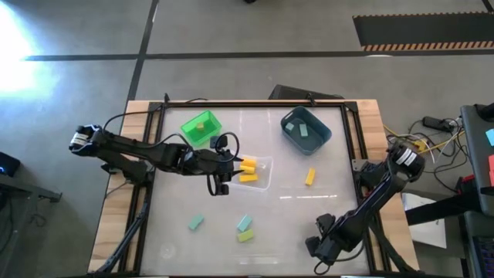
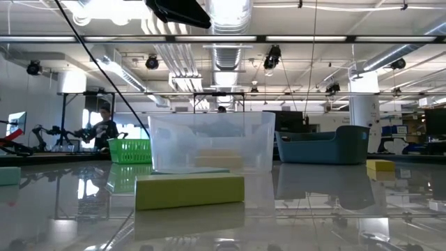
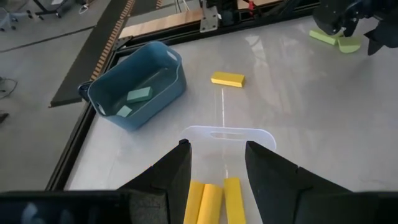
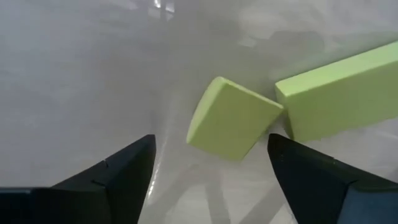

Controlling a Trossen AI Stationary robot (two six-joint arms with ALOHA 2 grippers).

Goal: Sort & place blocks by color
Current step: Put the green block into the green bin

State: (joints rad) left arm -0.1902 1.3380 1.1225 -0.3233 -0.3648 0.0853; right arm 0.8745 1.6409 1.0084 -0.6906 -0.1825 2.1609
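The left tool [image 1: 218,188] hangs at the left rim of the clear bin [image 1: 265,164] in the middle of the counter [image 1: 324,212]. Its fingers [image 3: 171,180] stand apart with nothing between them, and three yellow blocks [image 3: 211,200] lie side by side in the bin just past them.

The right tool [image 4: 208,180] is low over the counter's near right part — its fingers are spread wide and grasp nothing. Two light green blocks [image 4: 233,118] lie on the counter just beyond its tips, one touching the other at a corner.

Other blocks are scattered about: a loose yellow block [image 1: 310,177] right of the clear bin, a pale teal block [image 1: 196,223] at near left, and a teal block [image 1: 245,224] just beside a green block [image 1: 245,236] near the middle. The bright green bin [image 1: 201,128] at far left holds a green block; the dark blue-grey bin [image 1: 306,129] at far right holds two teal blocks [image 3: 139,94].
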